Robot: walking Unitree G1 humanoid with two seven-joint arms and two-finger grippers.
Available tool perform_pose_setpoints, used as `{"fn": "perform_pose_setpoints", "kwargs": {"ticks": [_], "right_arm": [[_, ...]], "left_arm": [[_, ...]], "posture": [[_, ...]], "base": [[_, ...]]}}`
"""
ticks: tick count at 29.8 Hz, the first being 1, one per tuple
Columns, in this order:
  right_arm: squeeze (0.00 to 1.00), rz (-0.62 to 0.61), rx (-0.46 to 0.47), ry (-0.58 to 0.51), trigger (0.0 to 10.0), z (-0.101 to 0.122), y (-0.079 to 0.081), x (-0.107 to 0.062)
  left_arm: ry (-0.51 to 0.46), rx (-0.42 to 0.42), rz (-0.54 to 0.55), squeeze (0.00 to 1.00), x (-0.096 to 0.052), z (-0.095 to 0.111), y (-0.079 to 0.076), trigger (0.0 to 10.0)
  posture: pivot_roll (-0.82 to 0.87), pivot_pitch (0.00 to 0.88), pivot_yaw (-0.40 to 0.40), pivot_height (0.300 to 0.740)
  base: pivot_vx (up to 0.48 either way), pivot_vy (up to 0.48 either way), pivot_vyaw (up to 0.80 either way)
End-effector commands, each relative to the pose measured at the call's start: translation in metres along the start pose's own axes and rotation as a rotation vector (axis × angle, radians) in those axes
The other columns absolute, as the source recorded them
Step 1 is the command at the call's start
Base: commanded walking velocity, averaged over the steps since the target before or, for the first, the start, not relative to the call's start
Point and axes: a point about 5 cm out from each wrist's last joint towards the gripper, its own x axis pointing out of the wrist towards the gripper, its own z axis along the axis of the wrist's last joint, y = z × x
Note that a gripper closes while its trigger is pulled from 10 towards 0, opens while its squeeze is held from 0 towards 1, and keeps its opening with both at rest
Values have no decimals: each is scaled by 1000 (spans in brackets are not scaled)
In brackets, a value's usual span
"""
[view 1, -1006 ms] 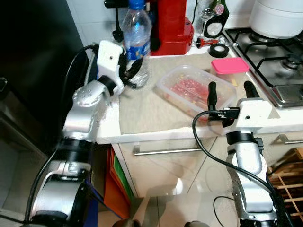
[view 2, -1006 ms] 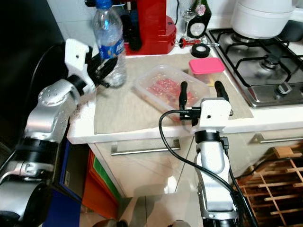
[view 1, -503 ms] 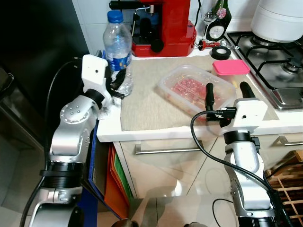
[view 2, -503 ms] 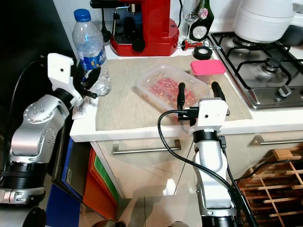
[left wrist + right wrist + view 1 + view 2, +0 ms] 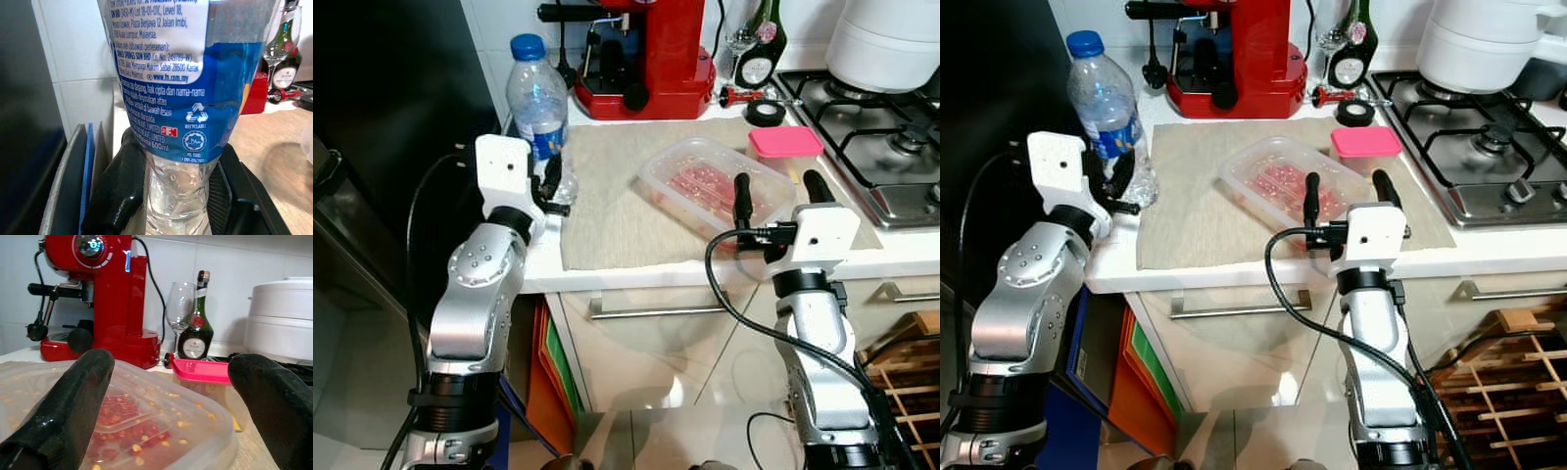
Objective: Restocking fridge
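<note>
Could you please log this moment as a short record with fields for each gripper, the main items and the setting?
left gripper: shut on the clear plastic water bottle with blue cap and label, near the counter's left edge
right gripper: open, fingers either side of the clear lidded plastic container of red food
other items: pink-lidded box; red coffee machine
surface: beige cloth mat on white counter

Our view barely changes, but more of the red coffee machine (image 5: 651, 54) shows. We bring the left gripper (image 5: 551, 186) and its water bottle (image 5: 538, 108) lower and further left of that machine, the bottle base now at the mat's (image 5: 626, 211) left edge
</note>
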Motion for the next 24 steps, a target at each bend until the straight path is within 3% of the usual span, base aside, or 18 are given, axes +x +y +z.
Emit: {"fn": "perform_pose_setpoints", "kwargs": {"ticks": [1,6,14,24], "right_arm": [[0,4,9,28,10000,-6,0,1],[0,-27,49,87,10000,-16,-3,-1],[0,-32,36,69,10000,-13,-8,0],[0,-17,27,66,10000,-12,-7,-1]], "left_arm": [[-15,14,9,0,0,3,-3,10000],[13,-26,-15,0,3,-3,-9,10000],[13,3,-30,0,3,-6,-16,10000],[1,-34,-30,0,3,-4,-20,10000]], "posture": [[-23,8,34,740],[-29,12,37,740],[-40,17,36,740],[-39,24,25,740]], "base": [[0,0,0],[0,0,0],[0,0,0],[0,0,0]]}}
